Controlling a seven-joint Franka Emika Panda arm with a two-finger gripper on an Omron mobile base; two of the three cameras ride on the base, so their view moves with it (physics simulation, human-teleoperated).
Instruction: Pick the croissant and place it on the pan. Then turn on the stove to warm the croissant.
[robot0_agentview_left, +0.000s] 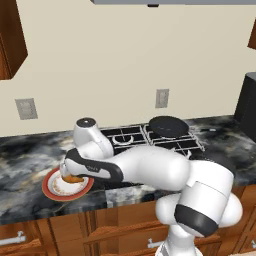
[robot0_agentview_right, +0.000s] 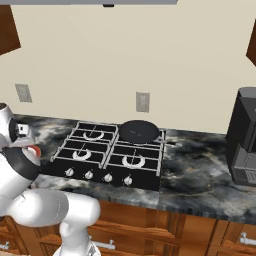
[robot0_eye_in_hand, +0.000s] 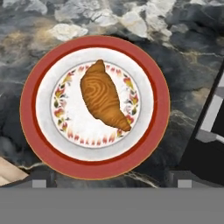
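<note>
While the croissant (robot0_eye_in_hand: 103, 95) is seen lying in the middle of the red-rimmed plate (robot0_eye_in_hand: 29, 114) on the marble counter (robot0_eye_in_hand: 183, 52) left of the stove (robot0_agentview_right: 107, 152), the gripper (robot0_eye_in_hand: 111, 183) is held spread wide directly above it, and the pan (robot0_agentview_right: 139, 131) is left on a rear burner.

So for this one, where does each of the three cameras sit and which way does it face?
Left base view: behind the arm on its left, looking forward and down at the stove, pan and plate; the white arm crosses the lower right.
Right base view: behind on the right, facing the stove and pan; the arm fills the lower left.
Hand view: on the hand, looking straight down at the croissant on the plate; open gripper tips at the bottom.
Both base views share the stove and pan.
</note>
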